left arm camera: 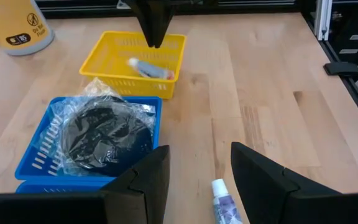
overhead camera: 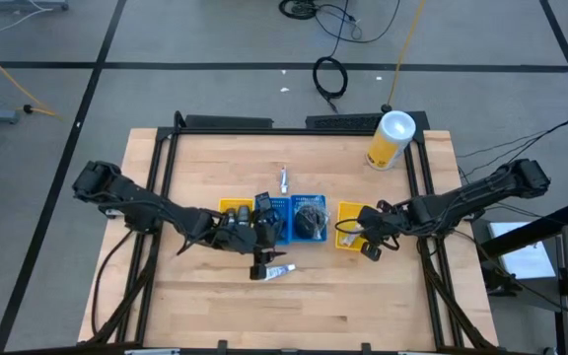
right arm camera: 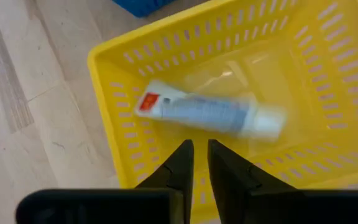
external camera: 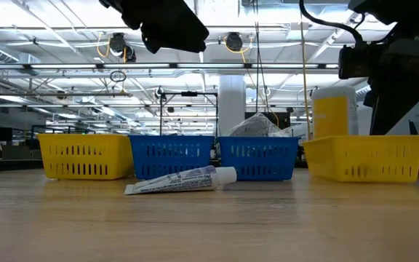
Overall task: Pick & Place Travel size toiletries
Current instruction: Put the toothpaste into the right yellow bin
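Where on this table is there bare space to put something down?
Bare wood lies along the near edge of the table, below the loose tube, and at the far left corner. The middle row of bins is crowded, both arms hovering there.

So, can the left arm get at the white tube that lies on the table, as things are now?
Probably yes. The left gripper hangs open right above the white tube, which lies alone on bare wood in front of the blue bins; nothing blocks it.

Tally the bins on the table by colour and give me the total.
Yellow bins: 2
Blue bins: 2
Total: 4
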